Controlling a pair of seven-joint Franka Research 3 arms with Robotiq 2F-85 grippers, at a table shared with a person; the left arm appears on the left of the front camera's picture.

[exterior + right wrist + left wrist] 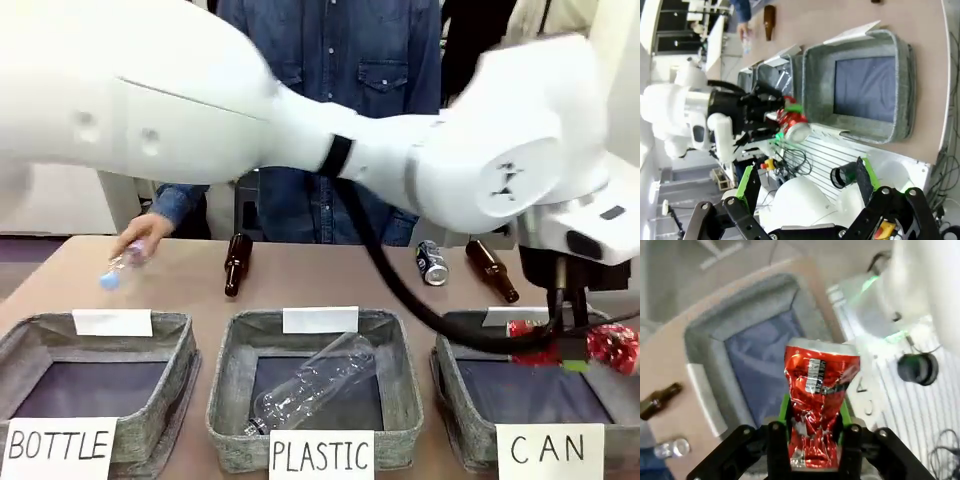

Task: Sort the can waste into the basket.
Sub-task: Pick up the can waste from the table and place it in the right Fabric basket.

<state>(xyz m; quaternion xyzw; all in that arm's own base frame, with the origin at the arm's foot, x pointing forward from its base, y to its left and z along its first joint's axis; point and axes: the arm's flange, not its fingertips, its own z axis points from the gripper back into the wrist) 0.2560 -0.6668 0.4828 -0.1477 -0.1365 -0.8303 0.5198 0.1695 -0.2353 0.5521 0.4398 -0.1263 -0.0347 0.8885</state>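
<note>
The soft grey woven BOTTLE basket (30,325) has a bare dark bottom, and the PLASTIC basket (225,360) holds a clear plastic bottle (310,385) lying slantwise. Over the bare-bottomed CAN basket (448,385), the left gripper (814,412) pinches the crumpled red can (820,385). The dark can (432,262) rests on the table (330,280) behind, and the right gripper (807,182) is spread.

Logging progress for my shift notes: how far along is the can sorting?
Done: nothing yet; the CAN basket looks empty. In hand: the left gripper is shut on the crushed red can by that basket's rim. Left: dropping it, then the dark can on the table.
</note>
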